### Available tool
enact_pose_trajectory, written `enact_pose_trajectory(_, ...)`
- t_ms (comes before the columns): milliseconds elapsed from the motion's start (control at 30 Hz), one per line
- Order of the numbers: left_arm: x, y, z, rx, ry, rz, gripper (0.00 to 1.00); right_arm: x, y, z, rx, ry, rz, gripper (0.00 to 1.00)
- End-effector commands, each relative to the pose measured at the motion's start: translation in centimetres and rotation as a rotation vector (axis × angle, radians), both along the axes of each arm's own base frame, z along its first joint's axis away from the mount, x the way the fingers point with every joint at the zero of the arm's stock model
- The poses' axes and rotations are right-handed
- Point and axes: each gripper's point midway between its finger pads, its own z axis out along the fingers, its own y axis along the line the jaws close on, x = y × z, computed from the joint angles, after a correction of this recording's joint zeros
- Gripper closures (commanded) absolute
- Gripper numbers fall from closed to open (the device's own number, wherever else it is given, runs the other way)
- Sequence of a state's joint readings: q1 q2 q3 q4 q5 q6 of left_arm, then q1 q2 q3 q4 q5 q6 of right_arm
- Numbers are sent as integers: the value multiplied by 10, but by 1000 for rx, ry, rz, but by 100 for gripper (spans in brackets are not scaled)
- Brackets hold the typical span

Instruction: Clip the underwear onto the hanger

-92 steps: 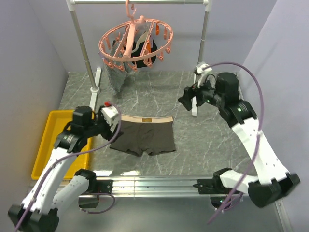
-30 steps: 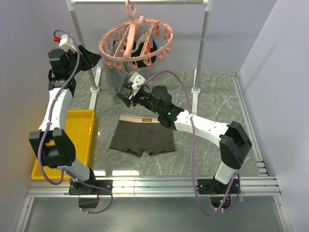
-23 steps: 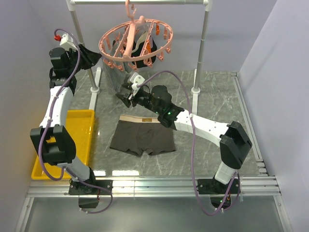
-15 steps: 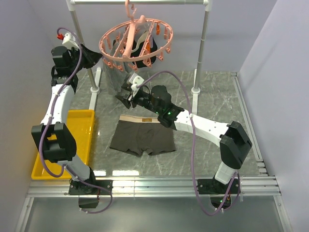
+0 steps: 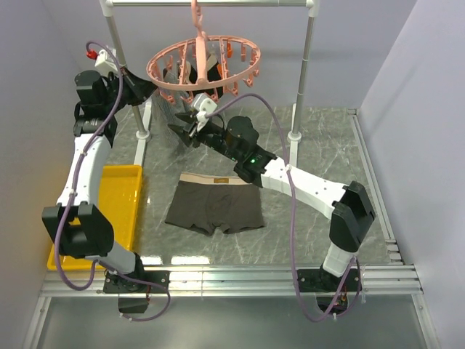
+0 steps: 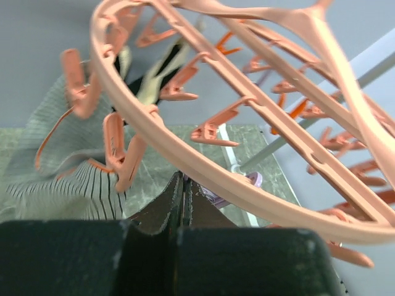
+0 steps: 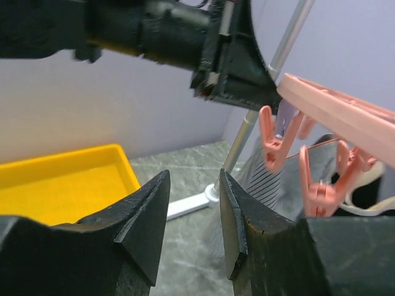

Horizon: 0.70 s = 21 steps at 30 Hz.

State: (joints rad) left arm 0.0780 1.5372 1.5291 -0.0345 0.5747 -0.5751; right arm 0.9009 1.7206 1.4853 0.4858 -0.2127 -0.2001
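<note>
Hanger (image 6: 203,168): pink plastic, smooth; I see a faint sheen.
Underwear (image 5: 216,207): soft matt cloth with an elastic waistband.
Table (image 5: 320,145): marbled stone look, lightly polished from my view.
Tray (image 5: 123,207): glossy yellow plastic.
Rail (image 5: 305,51): smooth white metal tube.

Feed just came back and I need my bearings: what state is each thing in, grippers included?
Left gripper: shut, tips right at the hanger's ring.
Right gripper: open, empty, raised near the hanger.
Underwear: lying flat on the table, unclipped.
Hanger: hanging by its hook from the white rail.
Striped cloth: hanging from the hanger.
Black garment: hanging from the hanger.
</note>
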Motion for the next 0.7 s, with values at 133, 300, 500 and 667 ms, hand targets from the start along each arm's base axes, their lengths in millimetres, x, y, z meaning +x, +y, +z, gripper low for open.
enact_pose_trajectory(133, -30, -11, 27, -35, -39, -21, 100, 28, 12, 15, 61, -16, -37, 55)
enact_pose_trajectory(300, -32, -10, 23, -46, -27, -18, 100, 31, 25, 18, 73, -40, -6, 64)
enact_pose_trajectory(500, -40, -12, 21, -27, -29, -33, 100, 58, 29, 15, 99, -54, -88, 64)
enact_pose_trajectory(667, -44, -14, 18, -19, -29, -47, 100, 78, 26, 19, 122, -76, -168, 64)
